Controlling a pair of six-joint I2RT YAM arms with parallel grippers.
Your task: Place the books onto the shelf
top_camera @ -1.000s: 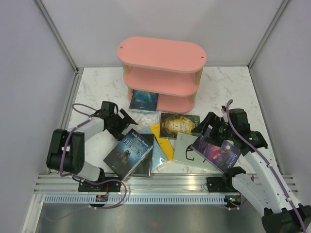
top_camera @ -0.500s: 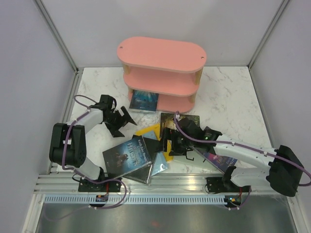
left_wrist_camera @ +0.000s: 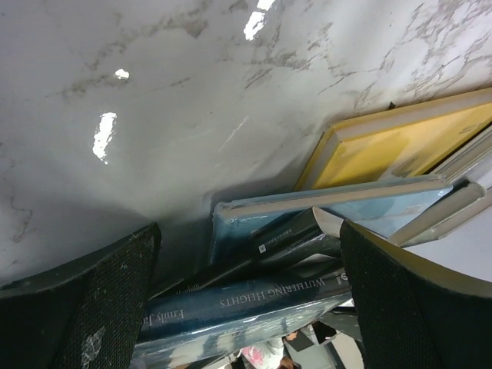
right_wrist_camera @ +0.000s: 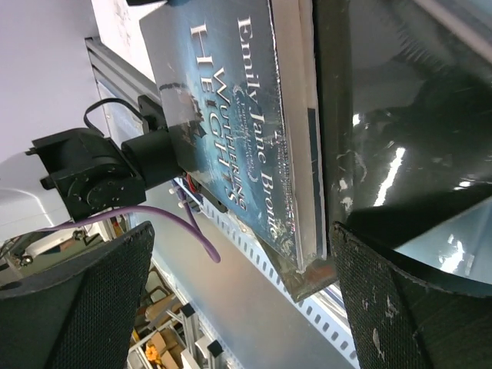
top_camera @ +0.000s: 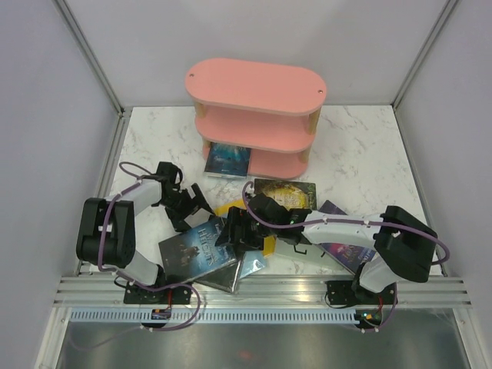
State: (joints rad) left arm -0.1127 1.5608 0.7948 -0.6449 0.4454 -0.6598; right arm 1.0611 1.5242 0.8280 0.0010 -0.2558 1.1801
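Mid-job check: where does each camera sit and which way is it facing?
Top external: above and behind the robot, looking down on the white marble table, pink three-tier shelf, left arm and right arm.
Left wrist: low over the table, facing the book pile edge-on; its own black fingers frame the view.
Right wrist: close on the dark blue Wuthering Heights paperback; its fingers show.
Shared: both wrist views show that paperback.

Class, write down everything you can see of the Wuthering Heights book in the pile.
The Wuthering Heights book is a paperback: dark blue-grey cover art, pale lettering naming Emily Jane Brontë, glossy clear wrap. It lies face up and skewed, stacked above a pale blue book. The open right claw straddles its edge.
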